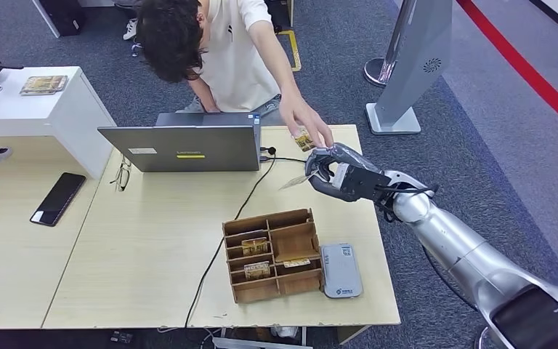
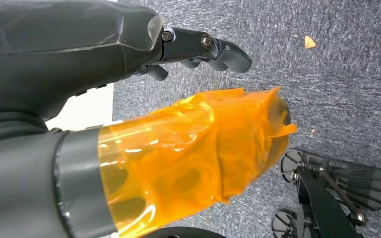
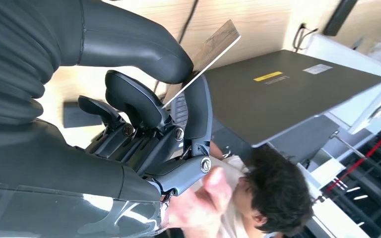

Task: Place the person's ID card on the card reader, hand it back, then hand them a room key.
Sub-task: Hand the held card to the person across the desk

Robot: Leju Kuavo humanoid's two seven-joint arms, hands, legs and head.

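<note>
The robot's right hand [image 1: 332, 171] pinches a thin card [image 1: 296, 180] between thumb and fingers, raised above the far right part of the wooden desk [image 1: 152, 247]. The person's hand [image 1: 306, 123] reaches over it, holding a second small card just beside the robot's fingers. The grey laptop [image 1: 189, 147] bears a yellow label whose lettering is too small to read. The white card reader [image 1: 341, 270] lies beside the wooden organiser [image 1: 270, 254]. The left hand [image 2: 198, 49] hangs over carpet, fingers open and empty.

Free room: bare table [image 1: 152, 240] at 9 o'clock of box [image 1: 272, 254].
Obstacles: person's hand [image 1: 305, 120] at 11 o'clock of right hand [image 1: 330, 171]; laptop [image 1: 185, 145], cable [image 1: 225, 240].
</note>
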